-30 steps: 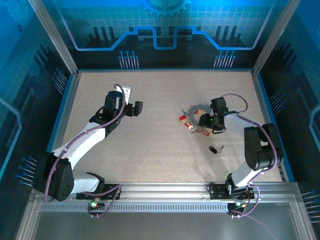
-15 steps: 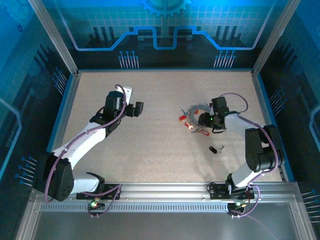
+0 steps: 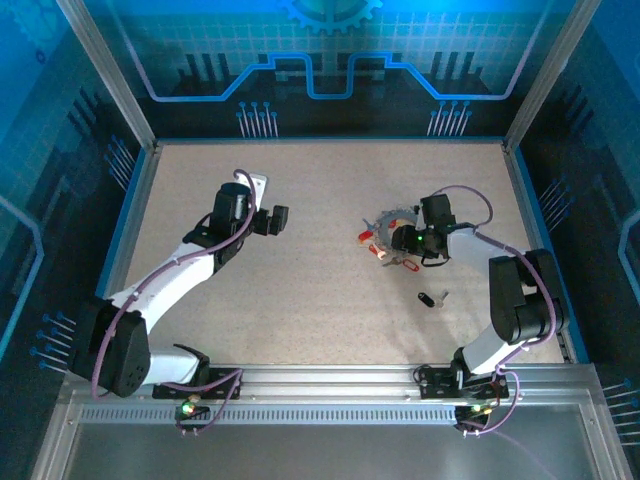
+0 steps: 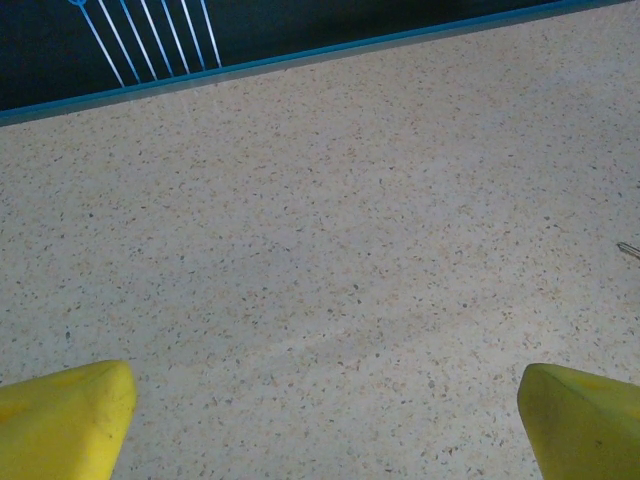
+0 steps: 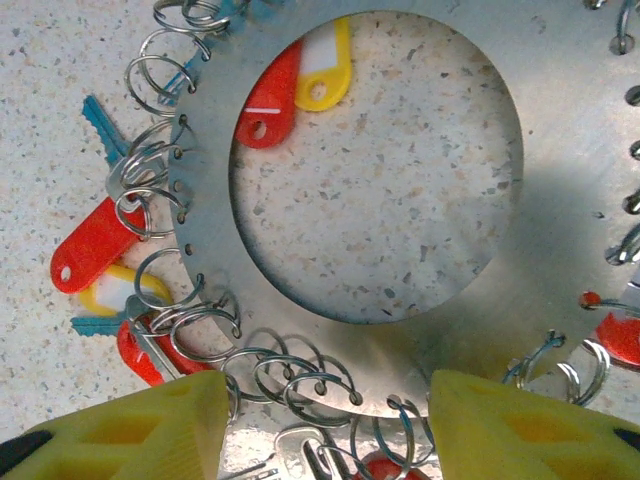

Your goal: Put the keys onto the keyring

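Overhead, our right gripper [image 3: 402,245] partly covers the keyring [image 3: 385,218]; its wrist camera shows fingers [image 5: 150,420] parted, gripping nothing, above the rim. Our left gripper [image 4: 325,400] gapes wide.

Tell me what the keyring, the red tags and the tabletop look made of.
Keyring: likely sheet metal, silvery-grey with a dull sheen and punched edge holes.
Red tags: probably plastic, smooth, glossy, evenly coloured.
Tabletop: unclear, perhaps laminate or stone composite; matte beige with dark speckles.
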{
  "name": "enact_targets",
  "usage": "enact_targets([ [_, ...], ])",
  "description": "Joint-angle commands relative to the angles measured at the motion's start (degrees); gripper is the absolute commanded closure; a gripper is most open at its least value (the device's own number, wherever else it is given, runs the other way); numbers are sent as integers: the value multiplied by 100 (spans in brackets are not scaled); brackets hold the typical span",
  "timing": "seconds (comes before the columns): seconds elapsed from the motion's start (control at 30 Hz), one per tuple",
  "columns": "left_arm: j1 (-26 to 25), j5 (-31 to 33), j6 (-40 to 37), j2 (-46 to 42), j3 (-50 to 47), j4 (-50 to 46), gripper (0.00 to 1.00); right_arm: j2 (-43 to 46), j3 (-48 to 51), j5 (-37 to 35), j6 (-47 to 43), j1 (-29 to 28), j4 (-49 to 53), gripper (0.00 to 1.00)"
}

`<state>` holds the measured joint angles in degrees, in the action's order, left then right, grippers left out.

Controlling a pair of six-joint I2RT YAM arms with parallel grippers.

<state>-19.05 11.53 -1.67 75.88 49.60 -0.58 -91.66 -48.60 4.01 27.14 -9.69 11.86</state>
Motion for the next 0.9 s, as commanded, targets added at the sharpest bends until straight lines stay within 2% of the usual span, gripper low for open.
enact_targets([
  [0.0, -45, -72, -79, 98, 53, 86, 1, 89, 35, 97, -51, -53, -32, 44],
  [0.1, -55, -162, -92, 78, 146, -21, 1, 321, 78, -451, 110, -28, 187, 46],
  [0.13, -64, -117, -118, 62, 106, 15, 1, 422, 126, -617, 135, -10, 263, 55],
  [0.2, -73, -36, -140, 67, 32, 103, 1, 589, 208, -925, 196, 28, 447, 64],
  [0.4, -125, -97, -177, 58, 81, 52, 1, 517, 225, -1218, 217, 68, 754, 73],
  [0.87, -248, -104, -314, 103, 125, -32, 1, -105, -145, -1468, 209, 60, 933, 78],
])
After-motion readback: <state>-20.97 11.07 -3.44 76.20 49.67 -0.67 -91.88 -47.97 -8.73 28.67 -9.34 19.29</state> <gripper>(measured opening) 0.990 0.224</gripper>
